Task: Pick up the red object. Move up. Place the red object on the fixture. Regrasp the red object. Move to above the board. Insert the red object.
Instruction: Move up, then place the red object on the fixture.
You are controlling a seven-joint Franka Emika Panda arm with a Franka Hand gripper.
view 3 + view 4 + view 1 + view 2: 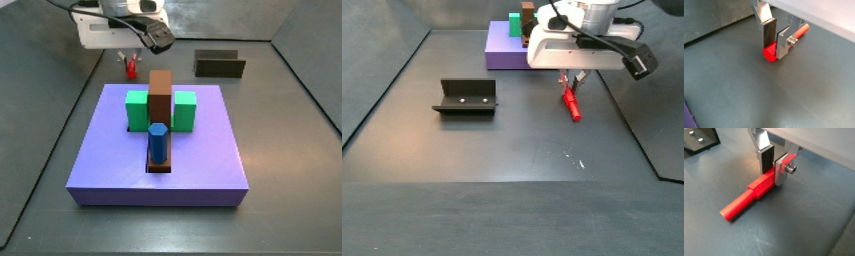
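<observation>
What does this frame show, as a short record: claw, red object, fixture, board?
claw: low at the floor beside the board, fingers on either side of one end of the red object
red object: lying on the floor, not lifted
grip: closed on the peg
fixture: on the floor, apart from the peg, nothing on it
board: carries green blocks, a brown upright and a blue peg

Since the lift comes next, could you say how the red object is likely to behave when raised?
The red object looks stiff and six-sided at one end, so it probably won't roll or sag. The tool straddles one end, so the long free end may droop or pivot. It looks small, probably light.
</observation>
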